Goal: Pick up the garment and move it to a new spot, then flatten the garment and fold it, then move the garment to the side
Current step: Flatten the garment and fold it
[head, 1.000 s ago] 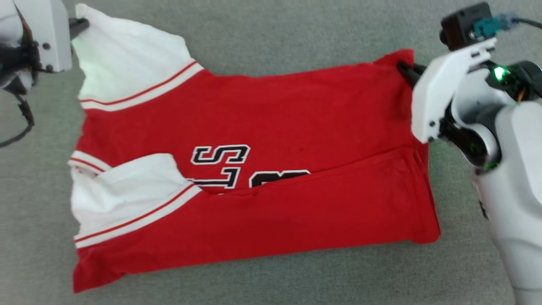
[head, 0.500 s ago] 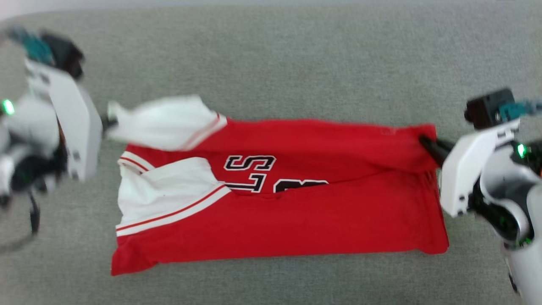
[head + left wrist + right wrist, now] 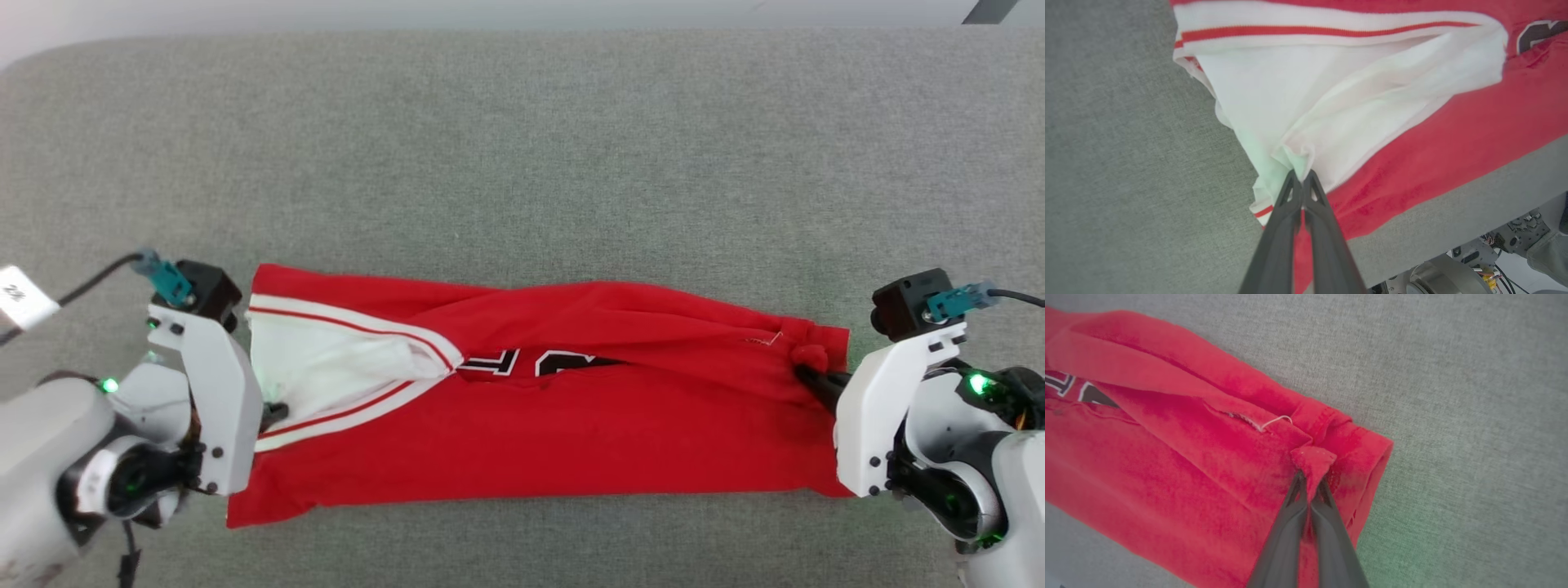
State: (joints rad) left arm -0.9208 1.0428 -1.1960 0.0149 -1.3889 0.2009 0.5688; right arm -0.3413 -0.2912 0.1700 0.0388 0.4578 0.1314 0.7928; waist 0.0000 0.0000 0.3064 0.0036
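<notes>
The garment (image 3: pixel 531 433) is soft matt cloth; the grey surface (image 3: pixel 522 163) looks like rough felt-like fabric.

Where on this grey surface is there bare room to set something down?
Bare: the grey surface beyond the garment, up to its far edge; a narrow strip along the garment's near edge. Crowded: both ends, where the left gripper and right gripper pinch it.

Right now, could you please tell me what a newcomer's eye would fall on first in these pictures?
The red shirt stands out first, folded into a long band across the middle of the grey cloth surface. Next come its two ends: the left tool is shut on the white sleeve at the left, and the right tool is shut on a bunched red corner at the right.
</notes>
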